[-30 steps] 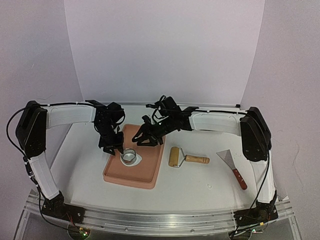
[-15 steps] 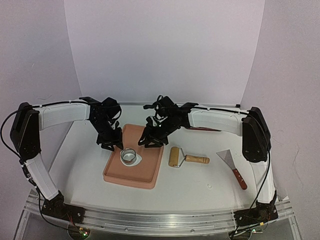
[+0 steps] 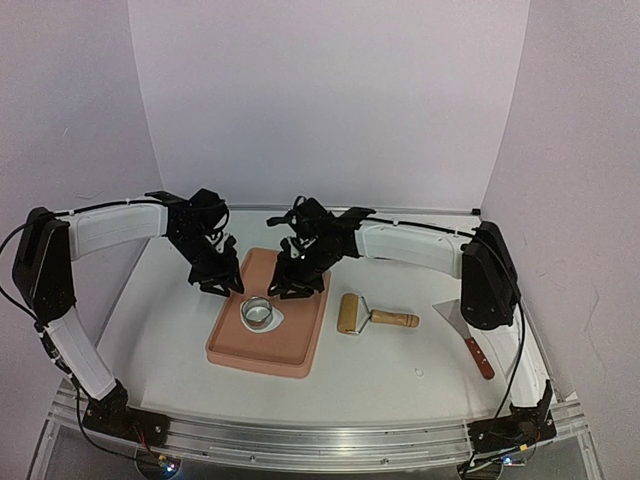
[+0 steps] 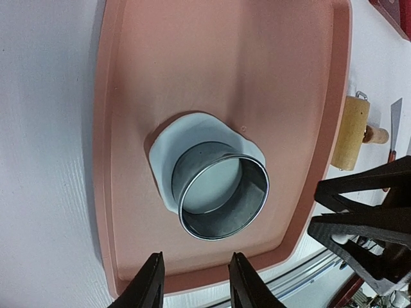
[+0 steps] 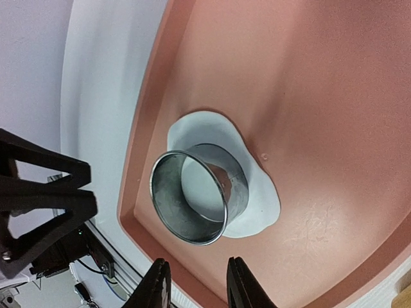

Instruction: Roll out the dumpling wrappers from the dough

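Observation:
A small metal ring (image 3: 258, 312) stands on a thin, irregular white dough sheet (image 3: 277, 320) on the pink tray (image 3: 262, 362). No separate round wrapper shows; inside the ring (image 4: 221, 196) I see only white dough. The dough (image 4: 164, 160) spreads past the ring on one side (image 5: 257, 205). My left gripper (image 3: 222, 287) hovers open and empty over the tray's back left (image 4: 196, 263). My right gripper (image 3: 293, 288) hovers open and empty over the tray's back (image 5: 196, 266), just behind the ring (image 5: 192, 199). Neither gripper touches the ring.
A wooden rolling pin (image 3: 350, 313) lies right of the tray; it also shows in the left wrist view (image 4: 350, 131). A scraper with a red handle (image 3: 465, 325) lies further right. White table around, a metal rail at the near edge.

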{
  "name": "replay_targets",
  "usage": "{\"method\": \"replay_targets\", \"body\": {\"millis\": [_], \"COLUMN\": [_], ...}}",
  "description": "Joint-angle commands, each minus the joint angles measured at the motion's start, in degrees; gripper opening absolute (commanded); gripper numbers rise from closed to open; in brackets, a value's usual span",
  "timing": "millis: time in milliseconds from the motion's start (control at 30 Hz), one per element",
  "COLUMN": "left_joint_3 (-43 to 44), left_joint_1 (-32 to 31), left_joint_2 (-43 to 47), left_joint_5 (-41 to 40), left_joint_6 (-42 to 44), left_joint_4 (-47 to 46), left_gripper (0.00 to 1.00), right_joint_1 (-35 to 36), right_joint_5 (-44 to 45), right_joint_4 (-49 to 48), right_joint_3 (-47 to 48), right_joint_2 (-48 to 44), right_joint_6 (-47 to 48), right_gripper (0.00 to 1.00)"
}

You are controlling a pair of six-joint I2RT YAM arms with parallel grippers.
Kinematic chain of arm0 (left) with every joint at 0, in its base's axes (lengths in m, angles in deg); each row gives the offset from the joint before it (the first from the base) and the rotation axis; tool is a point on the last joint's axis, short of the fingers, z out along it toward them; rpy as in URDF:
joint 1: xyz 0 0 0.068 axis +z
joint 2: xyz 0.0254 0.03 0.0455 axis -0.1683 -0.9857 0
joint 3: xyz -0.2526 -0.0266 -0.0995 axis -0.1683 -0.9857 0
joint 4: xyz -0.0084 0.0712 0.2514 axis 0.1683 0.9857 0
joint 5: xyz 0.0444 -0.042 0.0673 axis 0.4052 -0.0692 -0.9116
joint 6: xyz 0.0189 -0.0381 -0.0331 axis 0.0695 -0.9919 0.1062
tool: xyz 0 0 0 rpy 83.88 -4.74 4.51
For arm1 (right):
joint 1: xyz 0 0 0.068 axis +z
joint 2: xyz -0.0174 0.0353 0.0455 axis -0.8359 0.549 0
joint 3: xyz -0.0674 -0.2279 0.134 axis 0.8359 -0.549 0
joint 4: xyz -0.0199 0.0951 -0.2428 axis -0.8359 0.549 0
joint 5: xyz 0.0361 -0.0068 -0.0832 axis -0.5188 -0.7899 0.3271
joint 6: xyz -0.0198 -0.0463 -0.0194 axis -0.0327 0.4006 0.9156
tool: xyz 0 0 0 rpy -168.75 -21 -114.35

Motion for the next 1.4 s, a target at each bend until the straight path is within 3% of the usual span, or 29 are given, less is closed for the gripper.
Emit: {"method": "replay_targets", "body": {"millis": [0,1367], "left_joint_3": [-0.05,0.86], "left_joint_1": [0.78,0.95], "left_joint_2": [-0.99,-6.14], "left_joint_5": [2.6,5.45], "left_joint_6": [3.24,5.61], "left_joint_4": [-0.18,-1.08], "left_gripper": [0.36,0.27], "right_joint_1": [0.62,0.63], "right_joint_5": [1.13,-2.35], "right_joint_4": [1.65,1.78], "right_joint_3": [3.4,9.17], "right_joint_2": [2.87,10.27], "right_joint_6": [-0.96,-2.11], "right_gripper": [0.32,0.18]}}
